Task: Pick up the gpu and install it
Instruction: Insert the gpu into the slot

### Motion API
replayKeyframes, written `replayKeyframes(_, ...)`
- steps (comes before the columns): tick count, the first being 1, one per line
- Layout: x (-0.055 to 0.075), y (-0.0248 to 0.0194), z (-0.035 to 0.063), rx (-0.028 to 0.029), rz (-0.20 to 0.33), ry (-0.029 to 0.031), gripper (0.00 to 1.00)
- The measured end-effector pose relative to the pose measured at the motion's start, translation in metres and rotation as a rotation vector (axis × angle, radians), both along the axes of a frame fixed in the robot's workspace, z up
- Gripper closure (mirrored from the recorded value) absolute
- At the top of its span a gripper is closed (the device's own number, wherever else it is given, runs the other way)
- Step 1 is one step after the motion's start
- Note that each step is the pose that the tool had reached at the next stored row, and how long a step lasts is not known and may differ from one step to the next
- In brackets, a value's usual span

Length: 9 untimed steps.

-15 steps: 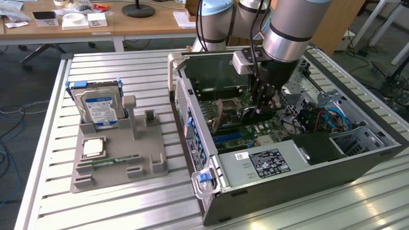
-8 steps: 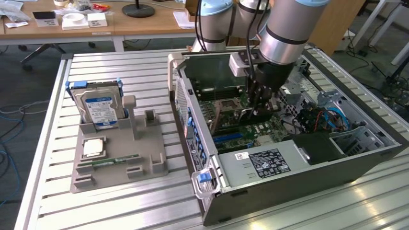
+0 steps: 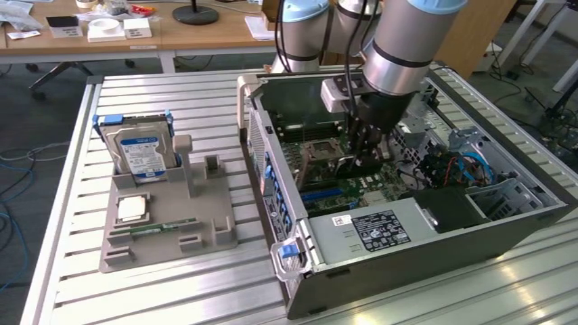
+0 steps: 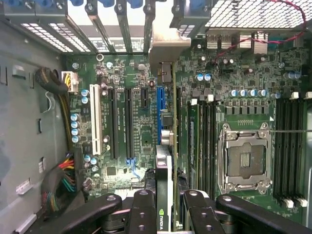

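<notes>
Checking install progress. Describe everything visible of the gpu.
The gpu is a thin dark card, seen edge-on in the wrist view. It has a logo mark on the end nearest the camera and a pale, metal-looking bracket at the far end, by the case's slotted rear wall. It stands on edge over the motherboard and runs alongside the blue slot. The gripper clamps it from both sides. Whether its edge sits in a slot cannot be told.

Hard drive point(image 3: 140, 150) upright in grey holder point(image 3: 215, 211); RAM stick point(image 3: 162, 228) flat.
</notes>
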<state>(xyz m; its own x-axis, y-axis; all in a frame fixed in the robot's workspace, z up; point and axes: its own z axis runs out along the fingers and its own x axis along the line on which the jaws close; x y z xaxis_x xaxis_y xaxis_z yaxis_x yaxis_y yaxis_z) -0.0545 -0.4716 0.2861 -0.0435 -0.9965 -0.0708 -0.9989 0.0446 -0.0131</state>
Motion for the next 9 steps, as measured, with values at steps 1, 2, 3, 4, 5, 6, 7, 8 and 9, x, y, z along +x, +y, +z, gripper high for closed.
replayKeyframes(1, -0.0011, 0.0000, -0.0005, 0.0000, 0.000, 0.0000, 0.73)
replayKeyframes(2, -0.0023, 0.0000, -0.0010, 0.0000, 0.000, 0.0000, 0.73)
replayKeyframes(3, -0.0035, 0.0000, -0.0016, 0.0000, 0.000, 0.0000, 0.73)
replayKeyframes(4, -0.0046, 0.0000, -0.0020, 0.0000, 0.000, 0.0000, 0.73)
replayKeyframes(5, -0.0059, 0.0000, -0.0024, -0.0001, 0.000, 0.0000, 0.73)
replayKeyframes(6, -0.0070, 0.0000, -0.0028, 0.0000, 0.000, 0.0000, 0.73)
replayKeyframes(7, -0.0079, 0.0000, -0.0032, 0.0000, 0.000, 0.0000, 0.73)
replayKeyframes(8, -0.0085, 0.0000, -0.0037, 0.0001, 0.000, 0.0000, 0.73)
replayKeyframes(9, -0.0088, 0.0001, -0.0043, 0.0002, 0.000, -0.0001, 0.73)
